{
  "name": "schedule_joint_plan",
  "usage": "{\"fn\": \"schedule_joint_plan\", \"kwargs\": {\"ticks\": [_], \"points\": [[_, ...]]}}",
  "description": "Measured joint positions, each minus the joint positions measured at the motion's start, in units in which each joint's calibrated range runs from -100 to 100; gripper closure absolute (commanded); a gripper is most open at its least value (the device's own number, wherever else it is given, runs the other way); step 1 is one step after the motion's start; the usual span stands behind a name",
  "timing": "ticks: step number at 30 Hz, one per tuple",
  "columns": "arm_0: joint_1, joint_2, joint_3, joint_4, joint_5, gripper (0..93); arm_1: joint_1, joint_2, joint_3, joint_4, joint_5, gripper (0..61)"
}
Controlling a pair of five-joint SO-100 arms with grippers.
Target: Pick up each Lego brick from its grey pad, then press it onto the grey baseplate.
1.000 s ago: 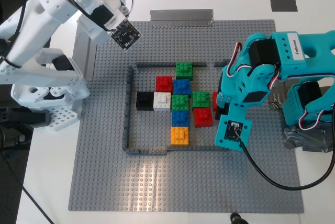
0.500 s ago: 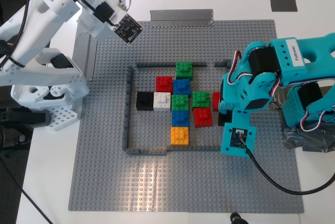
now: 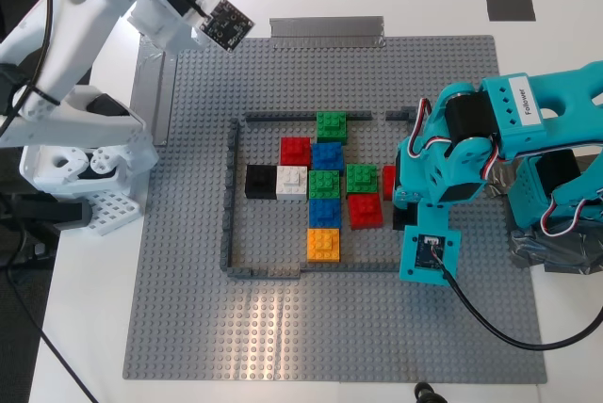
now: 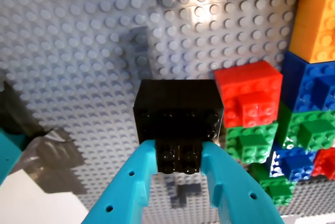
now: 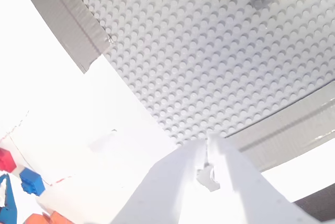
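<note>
Black plastic sits between our first gripper (image 4: 180, 153)'s teal fingers (image 4: 136, 182): a black brick (image 4: 178, 116), pinched by its lower stack and held over the grey baseplate (image 4: 68, 51). In the exterior view this teal arm reaches in from the right, its gripper (image 3: 407, 198) low beside the red brick (image 3: 366, 210) at the edge of the coloured cluster; the black piece itself hardly shows there. We judge the main risk to be crowding. The red brick (image 4: 250, 96) and a green brick (image 4: 251, 140) lie just beside the held one, so a descent off to that side could catch their edges and leave it tilted or half seated. The grip is narrow, so a hard press might twist the brick in the jaws. Studs must line up, or it skids. Our second gripper (image 5: 209, 153), white, hangs well apart over the baseplate's far corner at the exterior view's upper left (image 3: 212, 22), jaws together with nothing visibly between them. No grey pad is clearly identifiable.
</note>
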Motion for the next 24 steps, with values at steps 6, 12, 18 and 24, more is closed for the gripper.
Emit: {"fn": "schedule_joint_plan", "kwargs": {"ticks": [6,12,18,24], "points": [[0.0,0.0,0.2,-0.3,0.0,92.7,-3.4,3.2,-3.9,0.5,0.0,61.2],[0.0,0.0,0.2,-0.3,0.0,92.7,-3.5,16.8,-18.4,7.6,-1.8,61.2],[0.0,0.0,0.2,-0.3,0.0,92.7,-3.5,22.7,-26.1,9.5,-2.4,61.2],[0.0,0.0,1.8,-2.4,0.0,92.7,-4.1,22.8,-26.6,8.7,-2.6,61.2]]}}
